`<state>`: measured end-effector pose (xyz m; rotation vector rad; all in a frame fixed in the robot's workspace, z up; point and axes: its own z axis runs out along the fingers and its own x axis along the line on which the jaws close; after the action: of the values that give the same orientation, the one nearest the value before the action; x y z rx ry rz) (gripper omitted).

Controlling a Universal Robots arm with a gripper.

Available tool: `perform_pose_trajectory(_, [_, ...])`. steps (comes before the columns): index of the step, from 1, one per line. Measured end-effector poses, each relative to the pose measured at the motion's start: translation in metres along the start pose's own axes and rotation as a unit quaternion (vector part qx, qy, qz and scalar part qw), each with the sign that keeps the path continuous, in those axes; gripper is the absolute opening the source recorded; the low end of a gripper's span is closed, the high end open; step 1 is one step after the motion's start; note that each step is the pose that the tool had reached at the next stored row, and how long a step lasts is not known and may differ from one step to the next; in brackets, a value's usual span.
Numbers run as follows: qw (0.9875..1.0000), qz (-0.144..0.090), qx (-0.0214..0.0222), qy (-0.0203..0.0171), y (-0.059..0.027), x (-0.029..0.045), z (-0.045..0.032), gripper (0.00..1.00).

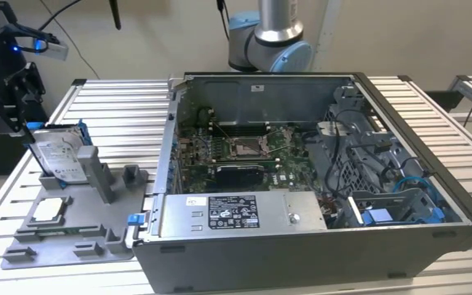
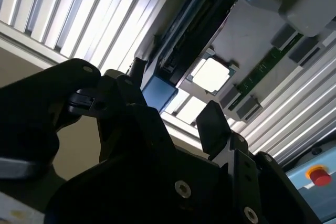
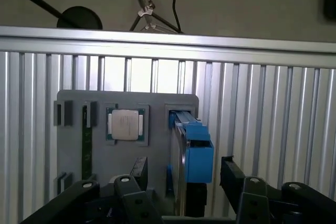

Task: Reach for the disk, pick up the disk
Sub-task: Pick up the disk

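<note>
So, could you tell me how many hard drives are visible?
1: the disk stands on edge in the grey fixture at the exterior view's left. Others may be hidden inside the computer case.

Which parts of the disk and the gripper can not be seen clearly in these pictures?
- Disk label face: first wrist view, seen edge-on.
- Disk lower end: first wrist view, behind the gripper.
- Disk bottom edge: exterior view, sunk in the grey holder.
</note>
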<state>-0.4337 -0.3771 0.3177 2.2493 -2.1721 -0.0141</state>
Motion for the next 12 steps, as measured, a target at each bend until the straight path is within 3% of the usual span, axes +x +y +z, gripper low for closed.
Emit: perform_pose_trajectory(12, [1.0000, 0.000, 0.0000, 0.0000, -0.0009, -0.0007, 0.0235, 1.00])
